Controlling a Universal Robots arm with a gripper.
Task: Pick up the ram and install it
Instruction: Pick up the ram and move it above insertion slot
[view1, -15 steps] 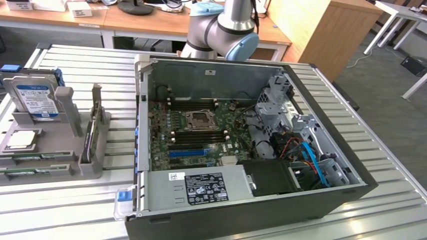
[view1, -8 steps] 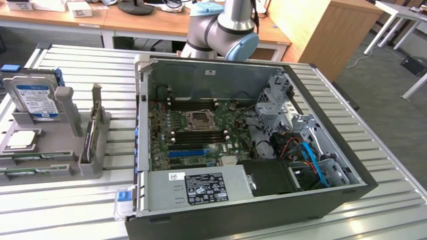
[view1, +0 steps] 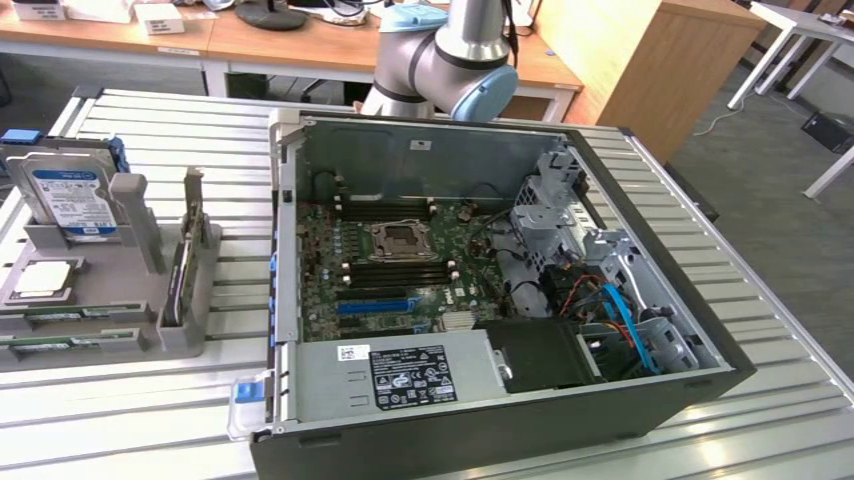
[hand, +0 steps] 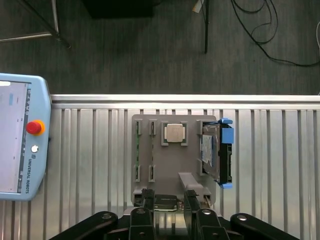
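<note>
Two ram sticks stand on edge in a grey holder (hand: 172, 165); their thin green edges show at ram (hand: 137, 150) and ram (hand: 152, 150). In the exterior view they lie at the holder's near-left corner as ram (view1: 54, 318) and ram (view1: 54, 343). My gripper (hand: 168, 202) hangs high above the holder's edge with its two black fingers (hand: 147, 200) apart and nothing between them. It touches neither stick. The open computer case (view1: 641, 180) lies beside the holder, its motherboard (view1: 387, 270) facing up with dark memory slots (view1: 394, 265) around the processor socket (view1: 398, 240).
The holder also carries a processor chip (hand: 174, 133), a hard drive (hand: 217, 155) with blue rails, and an upright card (view1: 187, 250) with a metal bracket. A teach pendant (hand: 20, 140) lies on the slatted table (hand: 280, 165). The arm (view1: 447, 60) rises behind the case.
</note>
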